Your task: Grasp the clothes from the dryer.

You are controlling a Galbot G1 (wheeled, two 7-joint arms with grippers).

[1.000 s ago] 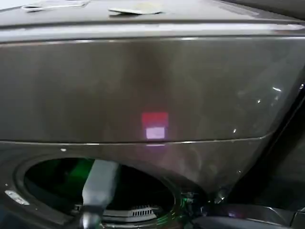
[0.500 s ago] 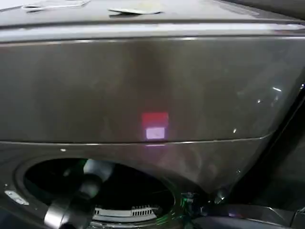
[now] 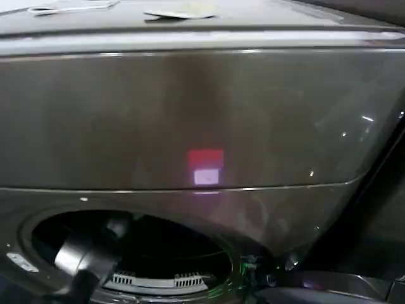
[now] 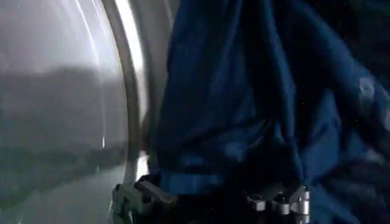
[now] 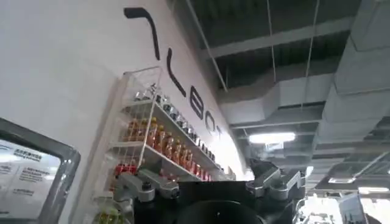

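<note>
The dryer point(image 3: 190, 114) stands close in front of me in the head view, bronze-grey, with a red light point(image 3: 205, 158) on its front. Its round drum mouth point(image 3: 164, 247) is open at the lower left, and my left arm point(image 3: 82, 259) reaches into it. The clothes point(image 4: 244, 109), a dark navy-blue fabric, hang in taut folds that run down into my left gripper point(image 4: 210, 195), which is shut on them. The drum's pale rim point(image 4: 131, 91) lies just beside the cloth. My right gripper point(image 5: 207, 189) is parked away from the dryer, pointing up toward the ceiling.
Flat pale items point(image 3: 180, 12) lie on top of the dryer. A dark glossy part point(image 3: 329, 285) sits low at the right of the drum mouth. A wall shelf of bottles point(image 5: 158, 137) and ceiling ducts point(image 5: 292, 91) are in the right wrist view.
My left arm has swung from upright in the drum mouth toward its lower left edge, reaching down deeper into the opening. The dryer has not moved.
</note>
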